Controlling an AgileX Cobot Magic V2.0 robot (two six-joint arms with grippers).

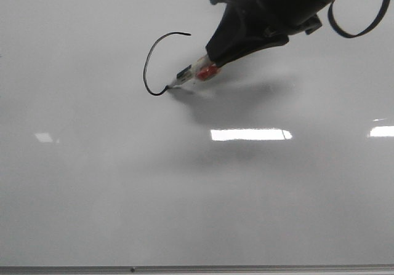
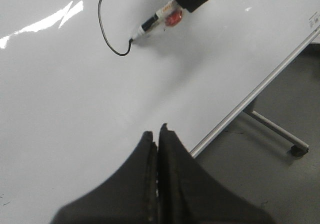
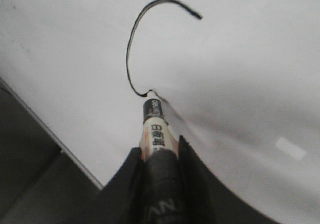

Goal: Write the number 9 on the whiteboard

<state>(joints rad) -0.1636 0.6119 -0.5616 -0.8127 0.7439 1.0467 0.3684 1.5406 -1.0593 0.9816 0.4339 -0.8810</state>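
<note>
Marker [image 3: 154,129] is pinched in right gripper [image 3: 160,156] jaws, label print partly readable; tip touches whiteboard [image 1: 92,183] at unfinished number 9 [image 1: 149,59] curve. Left gripper [image 2: 158,149] jaws pressed together. Grey floor [image 2: 280,184] is seen beside.

Grey floor [image 2: 280,108] beneath a wheeled stand leg [image 2: 274,128].

Unfinished number 9 [image 1: 149,58], seemingly open-looped, on whiteboard [image 1: 184,201].
</note>
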